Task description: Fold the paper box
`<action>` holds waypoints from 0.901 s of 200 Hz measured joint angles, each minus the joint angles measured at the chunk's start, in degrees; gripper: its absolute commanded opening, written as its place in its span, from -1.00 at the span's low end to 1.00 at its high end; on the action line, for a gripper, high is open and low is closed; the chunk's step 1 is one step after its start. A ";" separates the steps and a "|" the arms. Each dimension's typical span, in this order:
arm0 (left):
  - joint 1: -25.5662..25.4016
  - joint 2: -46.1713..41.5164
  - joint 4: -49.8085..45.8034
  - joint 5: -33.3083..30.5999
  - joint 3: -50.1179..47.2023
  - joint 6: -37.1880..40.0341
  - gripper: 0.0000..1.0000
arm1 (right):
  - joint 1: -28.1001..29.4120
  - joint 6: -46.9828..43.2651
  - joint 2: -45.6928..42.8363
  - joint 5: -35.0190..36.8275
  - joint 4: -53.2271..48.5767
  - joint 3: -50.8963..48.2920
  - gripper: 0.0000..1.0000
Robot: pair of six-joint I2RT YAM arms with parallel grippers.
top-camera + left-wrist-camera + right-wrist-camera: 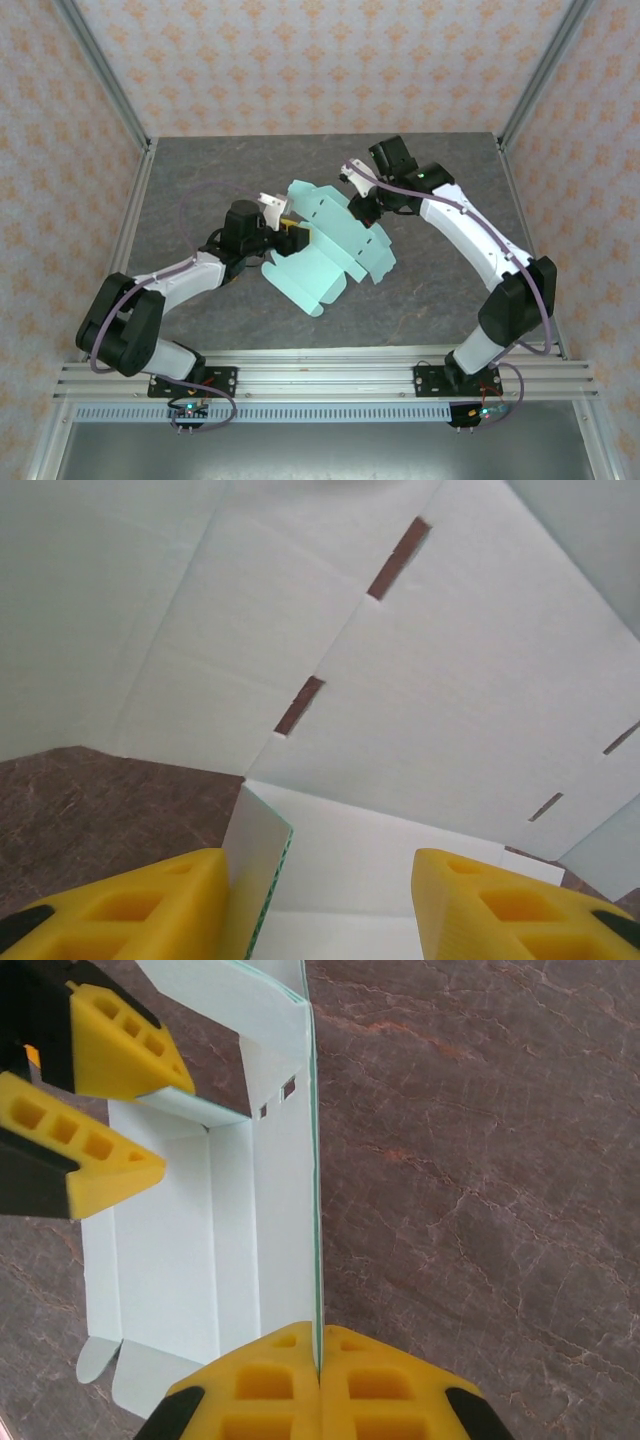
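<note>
The paper box (pixel 330 250) is a pale mint die-cut sheet lying partly folded in the middle of the table, with some panels raised. My right gripper (pixel 320 1345) is shut on one upright panel, whose card shows edge-on between the yellow fingers; in the top view it sits at the sheet's far right side (pixel 362 205). My left gripper (pixel 322 870) stands open at the sheet's left side (pixel 290 232). A small raised flap (pixel 255 865) leans against its left finger, and the right finger stands apart from it. Slotted panels of the paper box (pixel 400 680) rise ahead.
The grey stone-patterned table (pixel 200 180) has bare room around the sheet. Metal frame posts (pixel 110 90) and patterned walls close in the back and sides. An aluminium rail (pixel 320 375) carrying both arm bases runs along the near edge.
</note>
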 measured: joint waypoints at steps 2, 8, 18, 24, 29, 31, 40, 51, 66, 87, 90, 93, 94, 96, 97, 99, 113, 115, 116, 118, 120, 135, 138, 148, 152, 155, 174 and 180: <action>-0.02 0.00 -0.02 0.09 0.00 0.02 0.01 | 0.00 0.07 0.00 -0.04 -0.02 0.00 -1.00; -0.07 0.02 -0.07 0.42 0.02 0.02 0.00 | 0.00 0.24 0.00 -0.28 -0.11 0.00 -1.00; -0.28 0.04 -0.31 0.81 0.04 0.02 0.00 | 0.00 0.46 0.00 -0.52 -0.22 0.00 -1.00; -0.48 0.07 -0.63 0.94 0.26 0.04 -0.01 | 0.00 0.50 0.00 -0.66 -0.35 0.02 -1.00; -0.68 0.20 -0.90 0.98 0.57 0.04 -0.01 | -0.02 0.66 0.00 -0.76 -0.44 0.04 -1.00; -0.72 0.22 -1.01 1.07 0.72 0.07 -0.01 | 0.00 0.66 0.00 -0.81 -0.48 0.04 -1.00; -1.09 0.63 -1.40 1.18 1.49 0.20 -0.01 | -0.02 0.68 0.00 -0.81 -0.57 0.04 -1.00; -1.73 1.29 -1.60 1.31 2.54 0.46 -0.01 | -0.02 0.70 0.00 -0.81 -0.72 0.09 -1.00; -2.49 2.19 -1.62 1.31 3.54 0.50 -0.01 | -0.02 0.90 0.00 -0.81 -0.94 0.11 -1.00; -3.30 3.72 -1.68 1.31 4.31 0.72 -0.01 | -0.02 0.92 0.00 -0.79 -1.60 0.11 -1.00; -3.43 3.98 -1.68 1.31 4.35 0.76 -0.01 | -0.02 0.92 0.00 -0.81 -1.70 0.11 -1.00; -3.54 4.28 -1.68 1.31 4.39 0.85 -0.01 | -0.02 0.92 0.02 -0.79 -1.77 0.11 -1.00; -3.54 4.35 -1.68 1.31 4.42 0.90 -0.01 | -0.02 0.92 0.02 -0.79 -1.81 0.09 -1.00; -3.61 4.52 -1.68 1.31 4.42 0.92 -0.01 | -0.02 0.92 0.02 -0.79 -1.88 0.11 -1.00; -3.63 4.59 -1.68 1.31 4.42 0.92 -0.01 | -0.02 0.92 0.04 -0.79 -1.90 0.11 -1.00; -3.65 4.76 -1.70 1.29 4.44 0.94 -0.01 | -0.02 0.92 0.04 -0.79 -1.99 0.11 -1.00; -3.91 5.90 -1.75 1.33 4.44 1.01 -0.01 | -0.02 0.94 0.22 -0.81 -2.21 0.11 -1.00; -3.91 5.99 -1.75 1.33 4.44 1.05 -0.01 | -0.02 0.94 0.24 -0.79 -2.23 0.09 -1.00; -3.98 6.08 -1.75 1.33 4.44 1.07 -0.01 | -0.02 0.96 0.26 -0.79 -2.25 0.11 -1.00; -4.02 6.14 -1.75 1.31 4.44 1.07 -0.01 | -0.02 0.96 0.31 -0.81 -2.32 0.09 -1.00; -4.00 6.23 -1.75 1.31 4.44 1.09 -0.01 | -0.02 1.01 0.33 -0.81 -2.40 0.11 -1.00; -4.13 6.47 -1.77 1.31 4.44 1.14 -0.01 | -0.02 1.09 0.52 -0.79 -2.62 0.11 -1.00; -4.13 6.47 -1.77 1.31 4.46 1.14 -0.01 | -0.02 1.09 0.52 -0.79 -2.64 0.11 -1.00; -4.17 6.47 -1.77 1.31 4.50 1.22 -0.01 | -0.02 1.09 0.52 -0.79 -2.69 0.11 -1.00; -4.24 6.47 -1.77 1.31 4.52 1.33 -0.01 | -0.02 1.09 0.52 -0.81 -2.67 0.11 -1.00; -4.24 6.47 -1.77 1.31 4.52 1.36 -0.01 | -0.02 1.09 0.52 -0.81 -2.67 0.11 -1.00; -4.28 6.47 -1.77 1.31 4.52 1.38 0.00 | -0.02 1.11 0.52 -0.81 -2.67 0.09 -1.00; -4.28 6.47 -1.75 1.31 4.52 1.36 0.00 | -0.02 1.11 0.52 -0.81 -2.67 0.11 -1.00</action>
